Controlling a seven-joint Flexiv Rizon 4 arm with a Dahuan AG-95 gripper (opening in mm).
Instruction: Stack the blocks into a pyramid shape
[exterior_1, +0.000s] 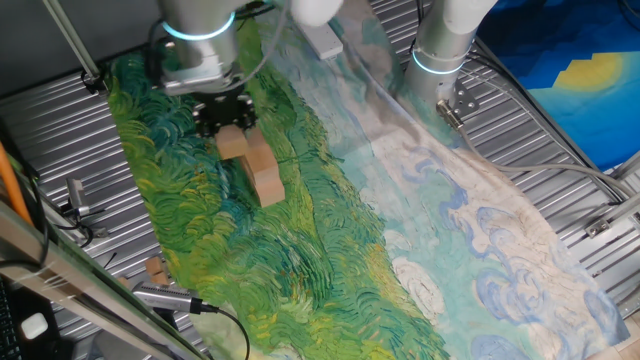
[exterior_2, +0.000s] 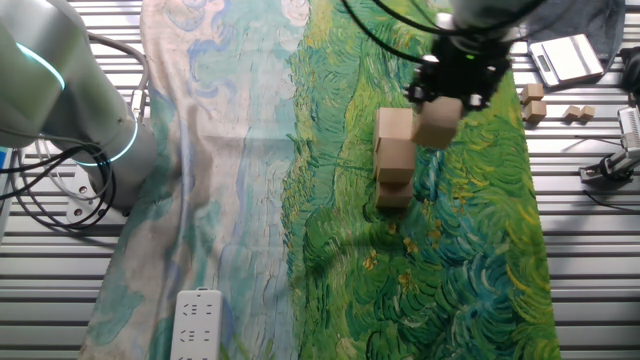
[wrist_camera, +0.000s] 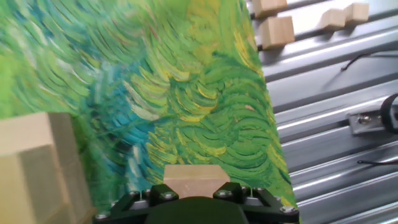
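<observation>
My gripper (exterior_2: 447, 103) is shut on a tan wooden block (exterior_2: 437, 126) and holds it above the painted cloth. It hangs right beside the top of an upright stack of three blocks (exterior_2: 395, 158). In one fixed view the gripper (exterior_1: 229, 123) and its block (exterior_1: 235, 143) hide part of that stack (exterior_1: 266, 182). In the hand view the held block (wrist_camera: 196, 177) shows between the jaws and the stack (wrist_camera: 31, 168) is at the left. Two more blocks (wrist_camera: 277, 31) lie on the metal table off the cloth; they also show in the other fixed view (exterior_2: 532, 102).
Small tan scraps (exterior_2: 579, 113) lie near the loose blocks. A grey device (exterior_2: 565, 58) and cables sit at that side. A second arm (exterior_2: 60, 100) stands across the cloth. A white power strip (exterior_2: 197, 325) lies on the cloth's edge.
</observation>
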